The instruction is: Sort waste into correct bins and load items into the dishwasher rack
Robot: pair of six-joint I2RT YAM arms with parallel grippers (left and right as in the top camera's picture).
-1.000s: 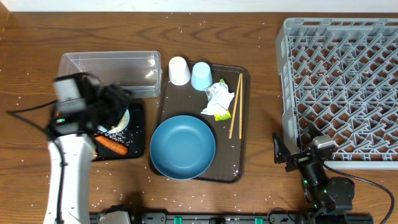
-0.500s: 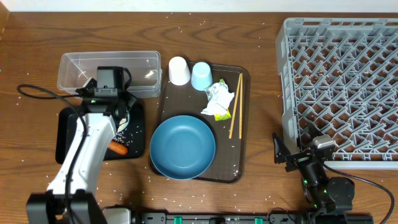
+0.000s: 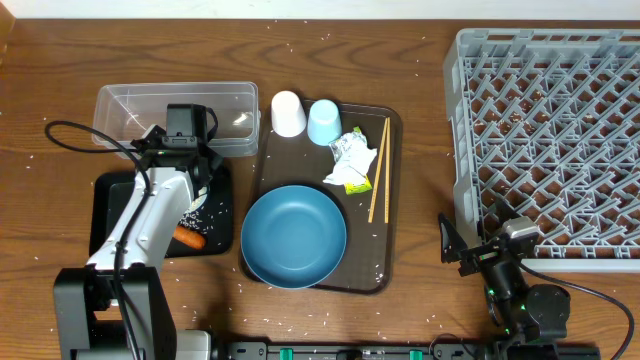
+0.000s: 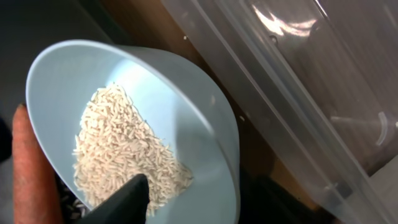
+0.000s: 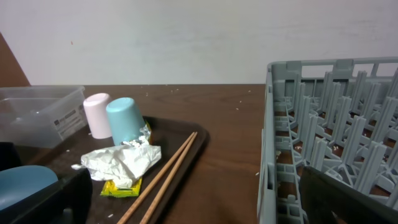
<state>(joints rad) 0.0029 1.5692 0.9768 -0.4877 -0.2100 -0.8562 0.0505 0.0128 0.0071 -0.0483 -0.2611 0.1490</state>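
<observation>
My left fingers (image 3: 192,178) hang over the black tray (image 3: 110,215), closing on the rim of the white bowl (image 4: 155,93). One finger (image 4: 124,200) lies inside the bowl against the loose rice (image 4: 124,149); the other is hidden behind the bowl's wall. The bowl is not yet in my grip, with the rice heaped on its lower side. The carrot (image 4: 28,174) lies just beside the bowl on the black tray, and scattered grains dot the tray near it. The clear tub (image 3: 130,105) stands just behind the black tray, close to the bowl's rim.

My right fingers (image 3: 460,250) stand wide open and hold nothing, well above the surface (image 3: 400,60) by the near left corner of the dishwasher rack (image 3: 545,140).

Between the two arms the brown serving tray (image 3: 390,250) carries the blue plate (image 3: 294,237) at its near end. The white-pinkish cup (image 3: 288,113) and the light-blue cup (image 3: 324,122) stand upside down, side by side, at its far end. The crumpled wrapper (image 3: 348,160) lies just in front of the light-blue cup, and the chopsticks (image 3: 379,170) lie along the tray's right side, touching the wrapper's edge.
</observation>
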